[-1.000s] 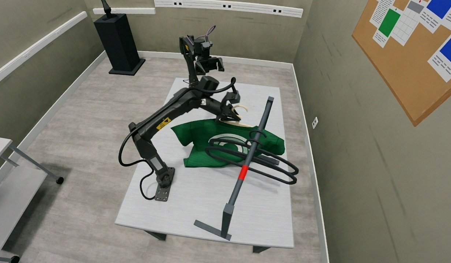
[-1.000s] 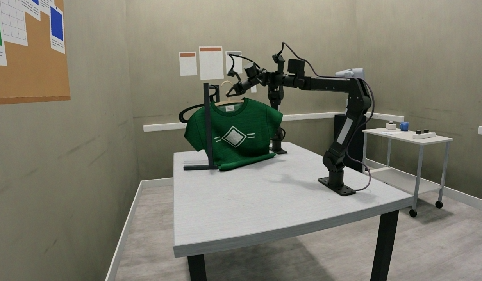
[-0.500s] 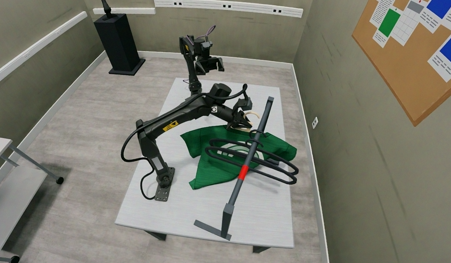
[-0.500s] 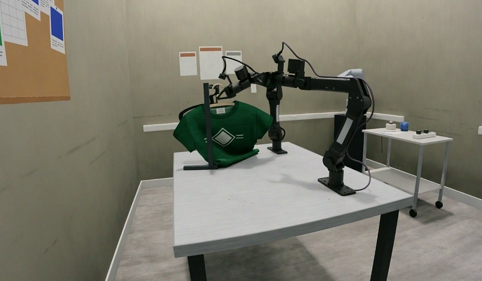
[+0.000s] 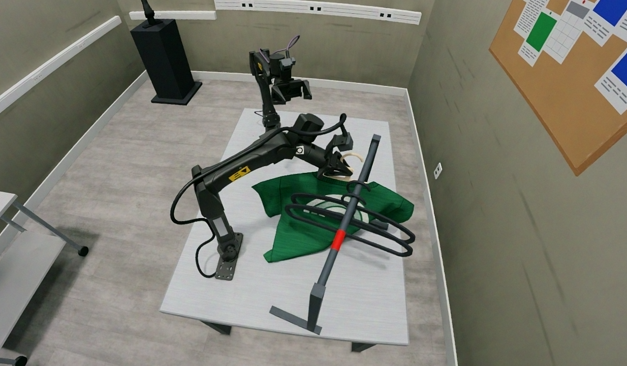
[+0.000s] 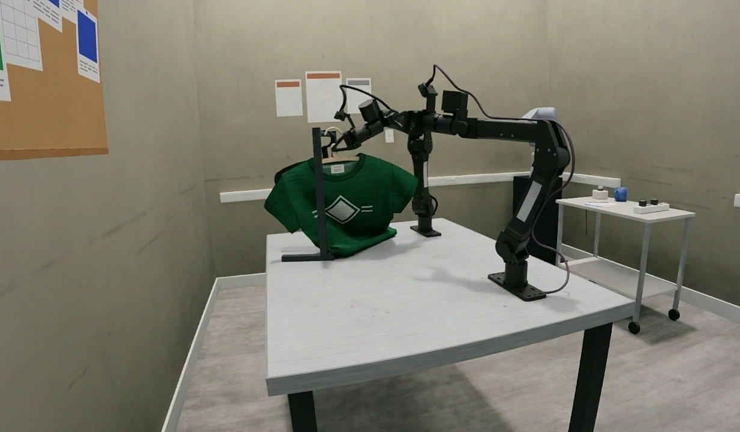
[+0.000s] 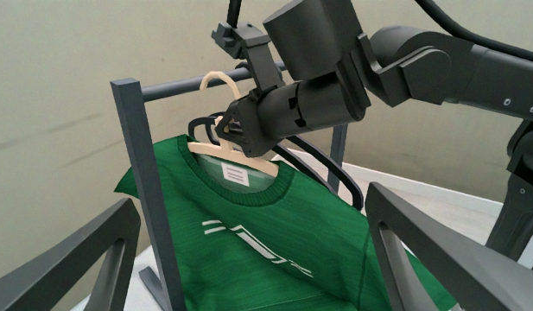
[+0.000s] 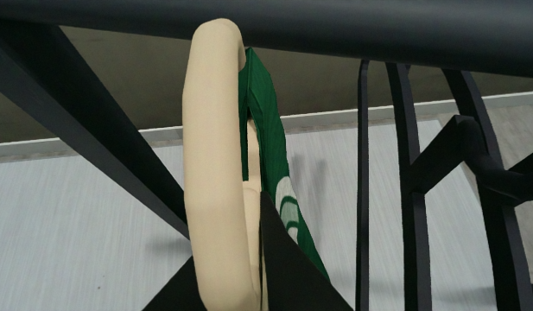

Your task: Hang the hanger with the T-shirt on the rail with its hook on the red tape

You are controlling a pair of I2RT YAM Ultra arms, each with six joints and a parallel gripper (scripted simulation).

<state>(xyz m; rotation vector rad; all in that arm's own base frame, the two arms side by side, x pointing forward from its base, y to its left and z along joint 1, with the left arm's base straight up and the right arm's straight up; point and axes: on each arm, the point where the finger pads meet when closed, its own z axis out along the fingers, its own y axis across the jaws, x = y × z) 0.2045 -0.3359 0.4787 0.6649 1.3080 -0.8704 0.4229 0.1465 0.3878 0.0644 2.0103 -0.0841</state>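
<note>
My right gripper (image 5: 347, 171) (image 6: 336, 147) (image 7: 218, 130) is shut on the beige hanger (image 6: 342, 159) (image 7: 253, 162) (image 8: 218, 130) below its hook. The hook is beside the rail (image 5: 372, 152) (image 7: 171, 90) (image 8: 335, 30) on the arms' side, tip close to it; contact is unclear. It is between the black hangers (image 5: 381, 232) (image 7: 335, 168) and the rack end away from the tape. The red tape (image 5: 338, 239) shows only in the top view. The green T-shirt (image 5: 302, 232) (image 6: 367, 198) (image 7: 249, 216) extends under the rail. My left gripper (image 5: 302, 93) (image 7: 250, 200) is open and empty.
Two black hangers hang on the rail between the beige hook and the tape; their arms overlap the shirt in view. The rack's end post (image 6: 319, 198) (image 7: 147, 186) stands close beside the shirt. The rack stands upright near the edge of the table (image 5: 365, 309) (image 6: 415, 306).
</note>
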